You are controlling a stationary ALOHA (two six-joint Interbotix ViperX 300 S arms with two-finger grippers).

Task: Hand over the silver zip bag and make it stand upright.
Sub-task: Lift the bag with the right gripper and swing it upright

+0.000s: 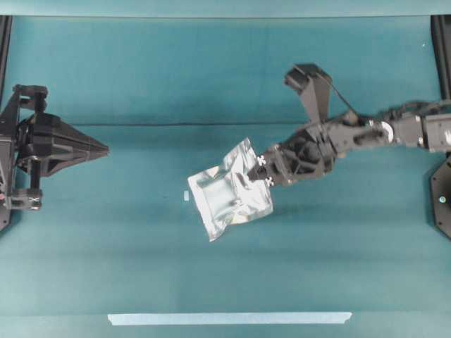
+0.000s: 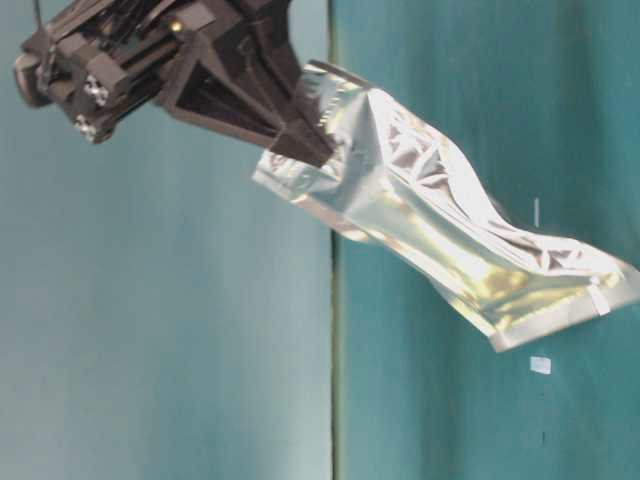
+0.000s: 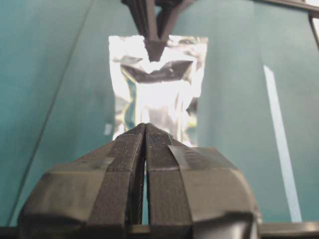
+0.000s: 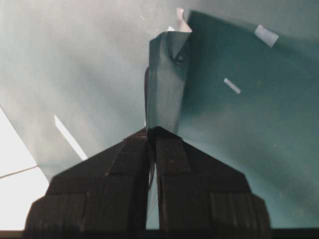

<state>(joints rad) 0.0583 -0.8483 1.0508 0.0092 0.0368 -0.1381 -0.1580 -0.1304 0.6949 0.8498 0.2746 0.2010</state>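
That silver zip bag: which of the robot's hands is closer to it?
Right. The right hand pinches the silver zip bag by its edge; the left hand sits shut, well away.

Overhead view: even, moderately bright illumination across the teal tabletop; soft shadow bands run horizontally, and a diffuse shadow lies beneath the silver zip bag. Focus acceptable, mild softness throughout.

Table-level view: the bag's foil shows strong specular highlights and a yellowish reflection near its lower end; the right end effector is underexposed, with little surface detail.

Left wrist view: the bag's centre is blown out to white glare. The left end effector is near the lens and slightly soft.

Right wrist view: dim and hazy, washed-out glare upper left, overexposed white patch lower left; the end effector is near-silhouette.
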